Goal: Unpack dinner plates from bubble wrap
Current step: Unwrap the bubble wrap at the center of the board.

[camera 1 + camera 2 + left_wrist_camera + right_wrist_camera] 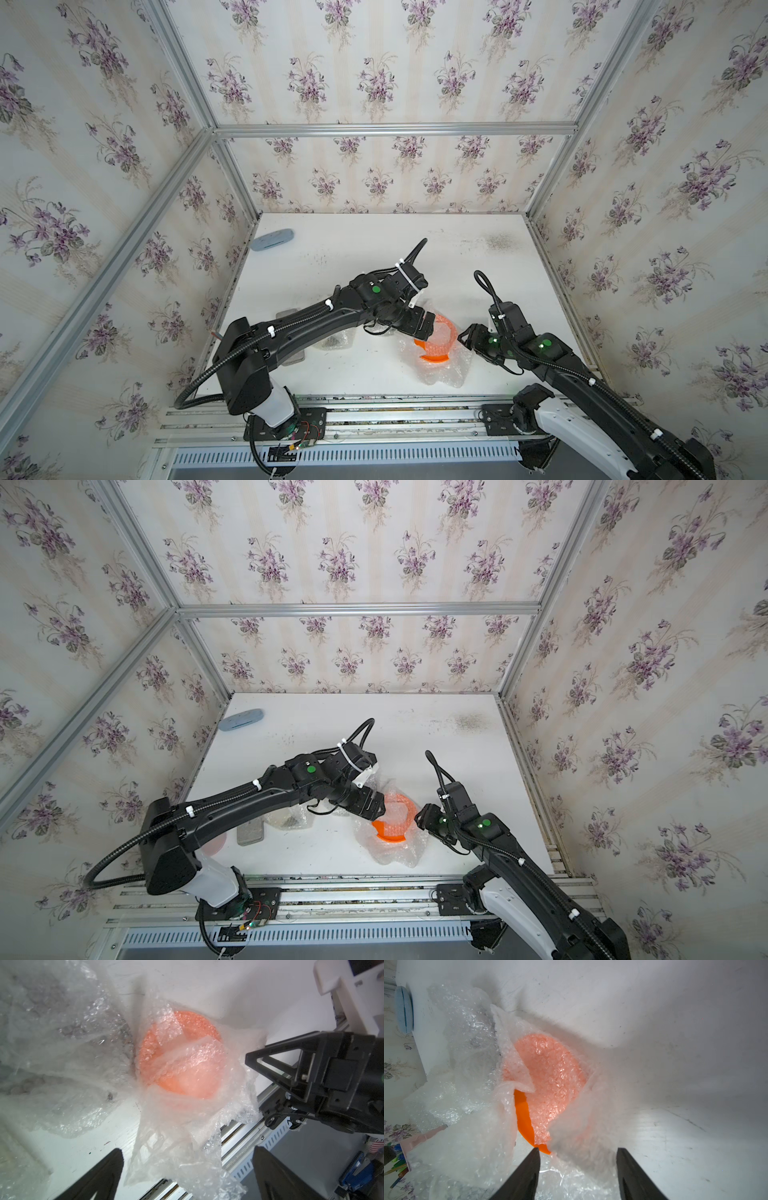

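The plain bright orange round plate (432,356) lies on the white tabletop (374,257) towards the front edge, right of centre, between the ends of the two arms. A crumpled sheet of clear, whitish bubble wrap (442,376) lies under and over it. In both top views the sheet covers most of the plate, leaving a bare orange crescent on the side nearest the front rail. The right wrist view shows the same bare strip of rim, with bubbled film over the rest. The left gripper (430,328) hangs well above the plate's far-left edge. In the left wrist view its fingers (108,1167) stand wide apart, released, with a loose flap of the wrap lying in the gap. The right gripper (463,337) sits just beside the plate's right edge, at the border of the wrap. In the right wrist view its fingers (529,1167) are parted and unclenched, one tip at the bare orange rim, and a blurred fold of wrap rises between them. A second crumpled clear bundle with dark specks showing through (334,340) rests near the left arm's forearm. A pale blue oval object (272,240) lies at the far-left corner, well apart from the plate.
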Controlling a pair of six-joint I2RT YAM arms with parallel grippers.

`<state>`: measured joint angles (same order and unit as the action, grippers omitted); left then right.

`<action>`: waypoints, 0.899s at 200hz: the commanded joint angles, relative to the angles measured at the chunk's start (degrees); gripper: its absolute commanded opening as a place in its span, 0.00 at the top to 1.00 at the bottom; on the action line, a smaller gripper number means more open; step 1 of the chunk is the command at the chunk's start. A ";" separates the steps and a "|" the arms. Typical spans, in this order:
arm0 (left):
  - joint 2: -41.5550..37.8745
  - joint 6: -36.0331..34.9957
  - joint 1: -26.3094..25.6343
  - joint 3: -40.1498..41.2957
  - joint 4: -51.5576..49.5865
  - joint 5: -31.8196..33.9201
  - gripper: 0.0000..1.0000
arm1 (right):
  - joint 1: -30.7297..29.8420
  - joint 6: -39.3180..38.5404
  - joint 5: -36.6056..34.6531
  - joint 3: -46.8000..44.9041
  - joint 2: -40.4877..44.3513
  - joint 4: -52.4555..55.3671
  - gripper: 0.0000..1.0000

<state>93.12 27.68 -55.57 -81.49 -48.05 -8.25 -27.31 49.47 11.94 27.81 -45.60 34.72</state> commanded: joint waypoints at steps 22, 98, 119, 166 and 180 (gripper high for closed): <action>5.88 -6.22 -3.03 -7.17 -11.07 3.02 0.01 | 0.05 -1.62 -1.86 2.48 1.26 4.05 0.39; 8.98 -10.89 -5.51 -6.64 -15.67 7.63 0.01 | 0.60 -4.09 -0.45 3.25 -3.54 1.54 0.38; 9.78 -10.50 -5.55 -6.20 -15.76 7.35 0.01 | 0.79 -4.34 -0.21 3.24 -4.34 1.24 0.38; 13.18 -10.52 -5.51 -8.05 -15.84 8.45 0.01 | 0.83 -1.98 0.08 2.20 -2.53 -0.18 0.40; 14.89 -10.41 -5.51 -9.10 -15.84 9.30 0.03 | 0.80 -1.36 0.40 1.51 -1.67 -0.44 0.40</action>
<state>106.13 17.87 -61.10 -89.17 -62.78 -0.80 -26.57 46.28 12.45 29.89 -48.38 35.29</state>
